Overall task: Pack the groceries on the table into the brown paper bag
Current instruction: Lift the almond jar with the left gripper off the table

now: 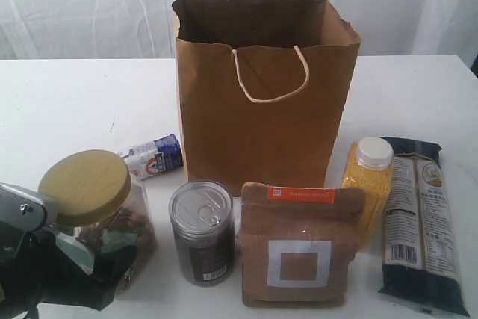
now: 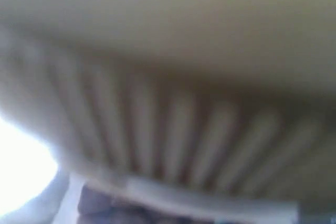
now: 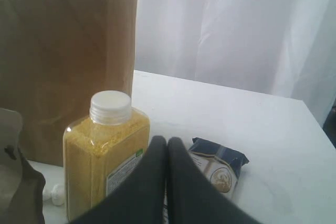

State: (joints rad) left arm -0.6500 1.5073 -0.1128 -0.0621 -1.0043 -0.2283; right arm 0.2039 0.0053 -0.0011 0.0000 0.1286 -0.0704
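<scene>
**Tabletop** (image 1: 67, 102): white, carrying every item; none of the groceries is packed yet.

**Bag** (image 1: 261, 110): upright and open-mouthed at mid-tabletop, toward the far edge.

**Row along the near edge:**
- **Pouch** (image 1: 299, 252): upright at the middle.
- **Packet** (image 1: 418, 222): lying flat by the right edge.
- **Jar** (image 1: 112, 222): near the near-left corner.
- **Bottle** (image 1: 368, 184): between pouch and packet.
- **Can** (image 1: 202, 229): between jar and pouch.

**Carton** (image 1: 155, 156): lying behind the jar, just beside the bag.

**Left gripper** (image 1: 78, 274): fingers spread wide at the jar's flank, not visibly pressed on it. Its wrist view is filled by the blurred, ribbed lid (image 2: 168, 129).

**Right gripper** (image 3: 167, 142): fingers pressed together, empty, hovering near bottle and packet.

**Step in hand, as judged:** the first pick, the jar.

**Next move calls for:** closing squarely on the jar, lifting it clear of the bag's top, then lowering it inside.
</scene>
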